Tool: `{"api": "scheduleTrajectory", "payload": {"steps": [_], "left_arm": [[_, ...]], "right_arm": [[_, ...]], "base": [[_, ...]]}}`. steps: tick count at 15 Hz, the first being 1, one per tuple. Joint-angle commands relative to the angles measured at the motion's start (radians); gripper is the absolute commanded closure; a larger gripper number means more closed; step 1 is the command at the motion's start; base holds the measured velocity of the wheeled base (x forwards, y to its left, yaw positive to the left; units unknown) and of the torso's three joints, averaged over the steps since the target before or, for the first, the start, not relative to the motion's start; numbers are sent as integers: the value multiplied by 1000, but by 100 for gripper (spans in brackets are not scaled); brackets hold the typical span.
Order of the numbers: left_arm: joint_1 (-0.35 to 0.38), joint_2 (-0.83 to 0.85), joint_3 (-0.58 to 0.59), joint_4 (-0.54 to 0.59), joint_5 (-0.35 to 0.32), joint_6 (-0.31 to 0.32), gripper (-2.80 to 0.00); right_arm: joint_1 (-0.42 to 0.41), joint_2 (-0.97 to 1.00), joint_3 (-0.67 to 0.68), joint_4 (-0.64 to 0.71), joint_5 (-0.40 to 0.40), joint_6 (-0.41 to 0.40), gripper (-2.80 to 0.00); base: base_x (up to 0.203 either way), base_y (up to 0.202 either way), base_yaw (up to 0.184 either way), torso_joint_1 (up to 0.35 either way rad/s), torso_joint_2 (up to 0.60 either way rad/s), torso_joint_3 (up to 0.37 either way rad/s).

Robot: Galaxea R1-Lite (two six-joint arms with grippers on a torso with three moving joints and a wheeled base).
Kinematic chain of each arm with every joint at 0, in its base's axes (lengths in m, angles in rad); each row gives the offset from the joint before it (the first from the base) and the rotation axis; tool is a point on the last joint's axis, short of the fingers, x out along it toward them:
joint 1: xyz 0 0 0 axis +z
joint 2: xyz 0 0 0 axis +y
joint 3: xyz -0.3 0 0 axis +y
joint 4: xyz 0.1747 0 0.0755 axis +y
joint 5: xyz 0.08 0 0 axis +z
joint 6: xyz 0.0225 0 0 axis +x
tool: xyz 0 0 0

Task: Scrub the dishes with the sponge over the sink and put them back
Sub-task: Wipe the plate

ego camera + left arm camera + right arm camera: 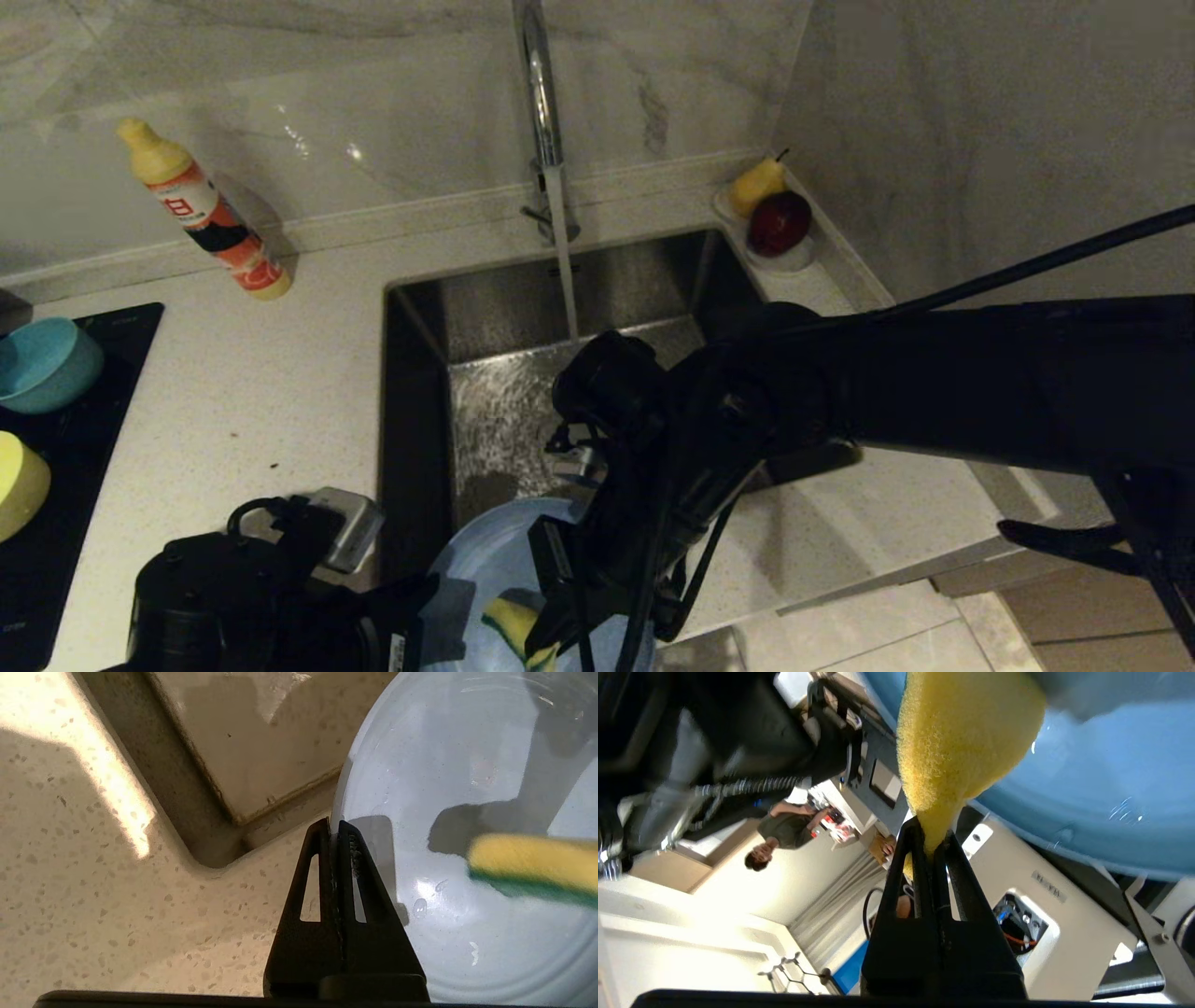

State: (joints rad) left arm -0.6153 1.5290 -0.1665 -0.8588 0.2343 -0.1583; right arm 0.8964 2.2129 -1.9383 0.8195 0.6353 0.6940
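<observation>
Head view: the left tool (pixel 425 597) pinches the near-left rim of the plate (pixel 495 551), held over the sink's (pixel 504 411) near edge. The right tool (pixel 541 644), reaching down from the right, clenches the sponge (pixel 509 621) against the plate's face. Two bowls (pixel 37 364) wait far left on the black cooktop; the tap (pixel 541 103) runs.

Left wrist view: the left tool (pixel 335 828) is clamped on the plate (pixel 467 933) rim; the sponge (pixel 528 865) lies across the face, long axis along it.

Right wrist view: the right tool (pixel 931 837) squeezes the sponge's (pixel 962 737) end; the plate (pixel 1101 788) lies just beyond. The next stroke likely runs across the face.
</observation>
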Motion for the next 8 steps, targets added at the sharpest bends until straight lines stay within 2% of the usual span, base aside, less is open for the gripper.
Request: {"api": "scheduleTrajectory", "payload": {"steps": [1, 8], "left_arm": [[0, -4, 6, -5, 2, -1, 0], [-1, -17, 16, -5, 0, -3, 0]], "right_arm": [[-24, 29, 1, -14, 4, 10, 0], [-60, 48, 1, -18, -19, 10, 0]], "base": [[0, 0, 0, 0, 0, 0], [0, 0, 0, 0, 0, 0]]}}
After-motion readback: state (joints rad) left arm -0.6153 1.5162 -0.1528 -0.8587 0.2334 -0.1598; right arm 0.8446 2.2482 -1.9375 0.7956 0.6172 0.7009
